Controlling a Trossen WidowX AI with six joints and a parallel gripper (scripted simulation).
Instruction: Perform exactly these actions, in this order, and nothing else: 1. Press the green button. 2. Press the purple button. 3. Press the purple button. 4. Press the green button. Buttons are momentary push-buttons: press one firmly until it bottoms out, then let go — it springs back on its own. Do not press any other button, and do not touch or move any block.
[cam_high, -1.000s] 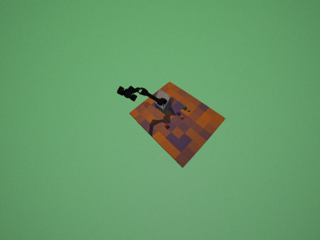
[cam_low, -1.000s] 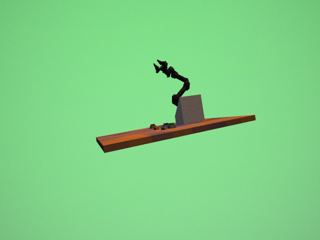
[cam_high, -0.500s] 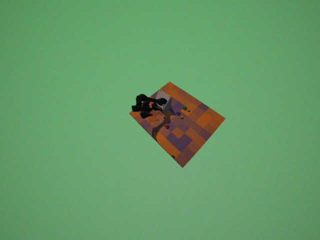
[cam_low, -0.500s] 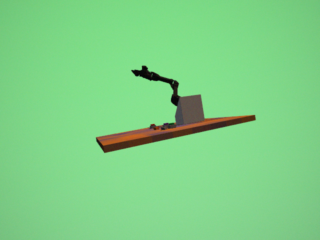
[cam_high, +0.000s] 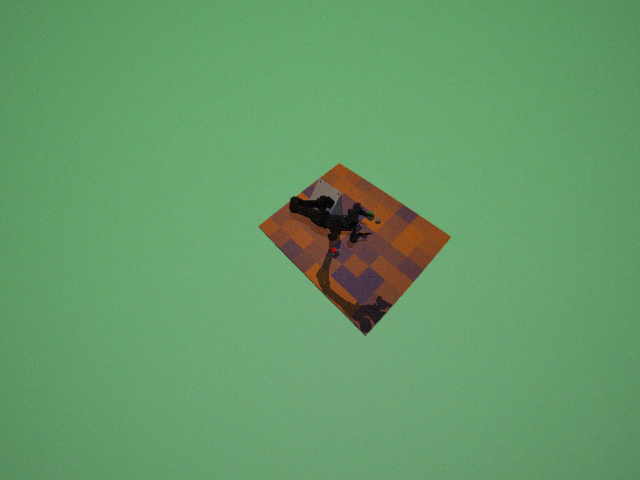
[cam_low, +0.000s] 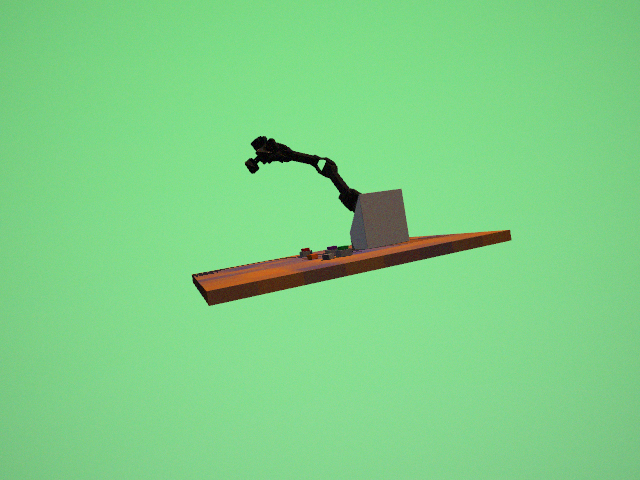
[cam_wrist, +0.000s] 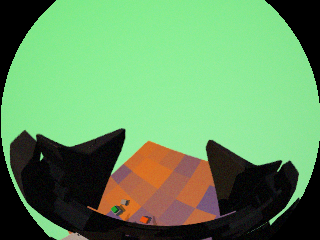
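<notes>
Surface: an orange and purple checkered slab (cam_high: 413, 242), seen from above as a diamond on a green backdrop; in the exterior view it is a thin board (cam_low: 248, 281) tilted up toward the right.
Red button: small red cap (cam_high: 333, 250) toward the left edge of the surface, in the arm's shadow; in the exterior view it is the leftmost of the small things (cam_low: 305, 251).
Arm: black, jointed (cam_high: 315, 209), reaching from the pedestal across the surface's upper left part; in the exterior view it rises up and to the left (cam_low: 336, 178), high above the surface.
Pedestal: grey block (cam_high: 326, 190) near the surface's upper corner; in the exterior view a grey wedge (cam_low: 379, 219) standing on the surface.
End effector: released, fingers spread wide with nothing between them (cam_wrist: 164, 160); in the wrist view the two dark fingers frame the surface far below.
Purple button: in the exterior view a small purple cap (cam_low: 331, 248) just left of the green one, near the pedestal's foot; hidden by the arm from above.
Green button: a small green cap (cam_high: 370, 213) just beside the arm's wrist from above; in the wrist view a green dot (cam_wrist: 116, 210) low between the fingers; in the exterior view (cam_low: 343, 248) just beside the pedestal.
Grey block: tiny grey piece (cam_high: 377, 221) just right of the green button.
Writing: no readable labels; things are too small to tell.
</notes>
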